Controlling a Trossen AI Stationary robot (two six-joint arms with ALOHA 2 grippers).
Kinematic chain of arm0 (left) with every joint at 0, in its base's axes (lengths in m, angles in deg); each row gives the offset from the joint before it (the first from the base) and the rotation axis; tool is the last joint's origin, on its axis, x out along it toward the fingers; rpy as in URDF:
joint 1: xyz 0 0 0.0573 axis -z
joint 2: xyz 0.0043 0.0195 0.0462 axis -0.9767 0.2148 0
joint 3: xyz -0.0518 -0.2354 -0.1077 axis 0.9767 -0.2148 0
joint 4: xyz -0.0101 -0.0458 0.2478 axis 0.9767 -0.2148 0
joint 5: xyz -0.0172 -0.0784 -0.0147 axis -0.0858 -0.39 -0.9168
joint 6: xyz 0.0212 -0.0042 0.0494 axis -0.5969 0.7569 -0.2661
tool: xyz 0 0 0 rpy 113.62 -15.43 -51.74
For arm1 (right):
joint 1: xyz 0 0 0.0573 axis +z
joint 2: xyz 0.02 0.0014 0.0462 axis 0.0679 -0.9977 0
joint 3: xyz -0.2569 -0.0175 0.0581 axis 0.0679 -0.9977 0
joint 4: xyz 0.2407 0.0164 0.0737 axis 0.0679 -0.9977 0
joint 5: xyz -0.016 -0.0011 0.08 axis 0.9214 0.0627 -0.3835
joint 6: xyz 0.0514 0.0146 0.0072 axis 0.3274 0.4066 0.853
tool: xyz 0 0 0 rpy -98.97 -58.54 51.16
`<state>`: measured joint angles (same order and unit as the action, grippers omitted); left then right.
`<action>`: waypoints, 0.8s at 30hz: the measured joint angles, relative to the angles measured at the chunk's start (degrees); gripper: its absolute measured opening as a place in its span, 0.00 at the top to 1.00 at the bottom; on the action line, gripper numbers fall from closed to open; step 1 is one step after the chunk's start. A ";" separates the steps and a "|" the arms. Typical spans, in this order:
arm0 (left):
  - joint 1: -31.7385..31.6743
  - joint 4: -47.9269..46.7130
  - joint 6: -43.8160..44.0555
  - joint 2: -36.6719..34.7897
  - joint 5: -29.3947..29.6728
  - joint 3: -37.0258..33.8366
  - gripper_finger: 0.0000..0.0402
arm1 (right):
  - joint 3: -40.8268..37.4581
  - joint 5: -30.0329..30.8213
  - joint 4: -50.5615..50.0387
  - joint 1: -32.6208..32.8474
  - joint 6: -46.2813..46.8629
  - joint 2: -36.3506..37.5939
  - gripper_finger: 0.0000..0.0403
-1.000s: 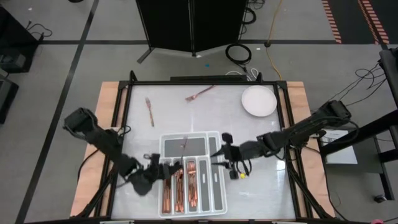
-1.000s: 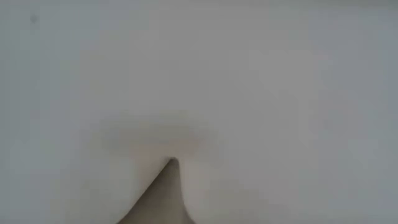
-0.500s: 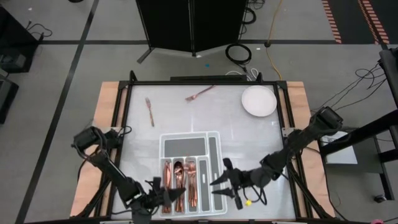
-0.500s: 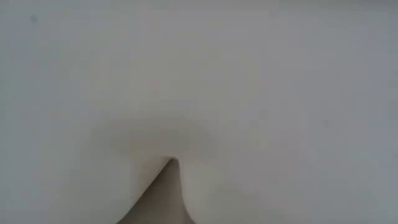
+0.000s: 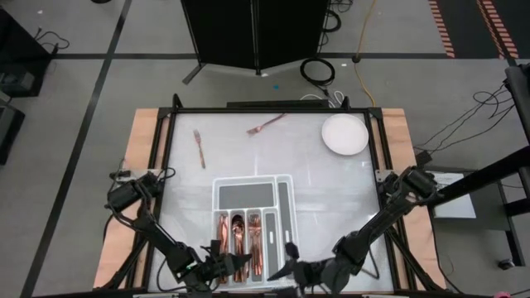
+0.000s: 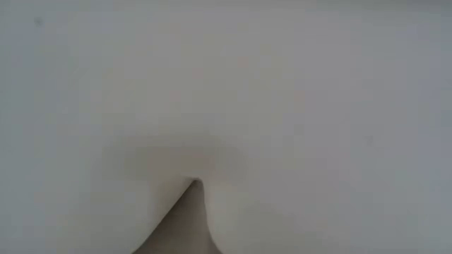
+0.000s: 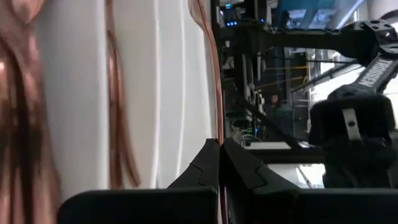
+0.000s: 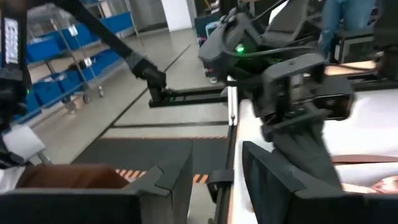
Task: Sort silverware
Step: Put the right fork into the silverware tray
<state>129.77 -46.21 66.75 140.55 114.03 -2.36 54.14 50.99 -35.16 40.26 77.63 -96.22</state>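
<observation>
A white divided tray (image 5: 245,195) lies in the table's near middle, and several copper pieces of silverware (image 5: 238,236) lie in its long compartments. Two more copper pieces lie loose on the far table, one (image 5: 199,147) at the left and one (image 5: 267,124) in the middle. My left gripper (image 5: 225,265) is at the tray's near left corner, shut on a thin copper piece (image 7: 214,74). My right gripper (image 5: 291,266) stands open and holds nothing at the tray's near right corner. The low view shows a pale surface close up and a brownish-grey pointed shape at the bottom. My left gripper pinches a thin copper piece of silverware between its two fingertips (image 7: 205,163), and the piece shows edge-on as a narrow strip (image 7: 216,118) running on past them beside the tray's white wall. The fingers come about level from the table's left. Which kind of piece it is and whether it rests on the tray do not show.
A round white plate (image 5: 344,134) sits at the far right of the table. A dark frame runs along the table's edges, with wooden strips (image 5: 142,141) at both sides. Bare table lies between the tray and the far pieces.
Both grippers have gone toward the table's near edge. The left went from beside the tray's left side to its near left corner. The right went from beside the tray's right side to its near right corner.
</observation>
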 joint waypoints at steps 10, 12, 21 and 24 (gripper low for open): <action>-2.41 -3.38 5.41 0.61 -4.76 0.04 0.99 | 8.90 -0.02 -5.72 0.96 -0.74 -5.18 0.68; -2.90 -3.50 5.41 0.55 -6.92 0.04 0.99 | 9.18 0.09 -5.80 1.12 -1.14 -5.18 0.68; -3.74 -3.09 5.74 0.44 -9.12 0.02 0.98 | 9.18 0.11 -5.79 1.33 -1.32 -5.12 0.68; -4.02 -3.05 5.99 0.50 -9.33 0.00 0.98 | 9.18 0.11 -5.80 1.69 -1.32 -5.09 0.68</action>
<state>125.75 -49.27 72.74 141.06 104.71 -2.36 63.32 51.10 -40.96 41.94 76.31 -101.31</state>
